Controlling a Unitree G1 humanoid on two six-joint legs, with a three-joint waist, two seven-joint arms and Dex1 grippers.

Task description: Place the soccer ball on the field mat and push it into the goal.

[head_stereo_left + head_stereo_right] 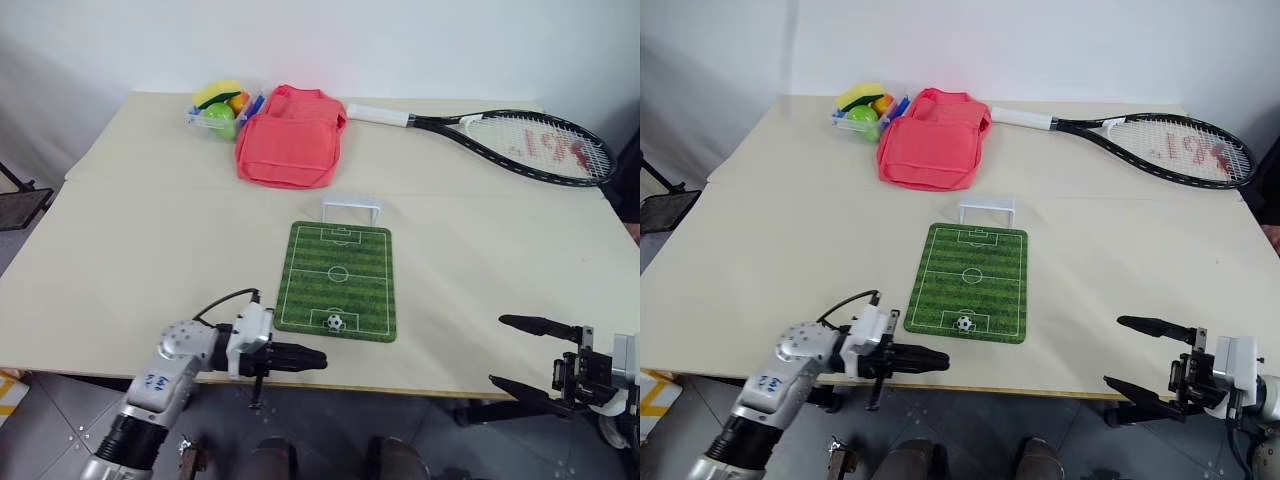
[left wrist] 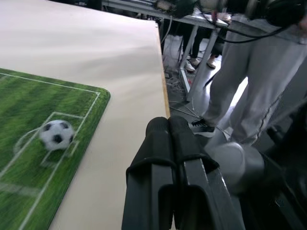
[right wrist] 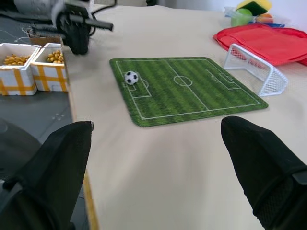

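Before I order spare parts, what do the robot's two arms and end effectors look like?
The left arm is silver-grey metal bearing a white sticker with blue handwriting, a black cuff lower down, and a looping black cable at the white wrist block. The left end effector has two glossy black fingers. The right end effector has two black pointed fingers on a white and black wrist housing.

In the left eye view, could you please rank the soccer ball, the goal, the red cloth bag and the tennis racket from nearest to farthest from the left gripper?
From the left gripper, at the table's near edge:
1. The soccer ball, on the field mat's near end.
2. The goal, just past the mat's far end.
3. The red cloth bag, farther back.
4. The tennis racket, far right.
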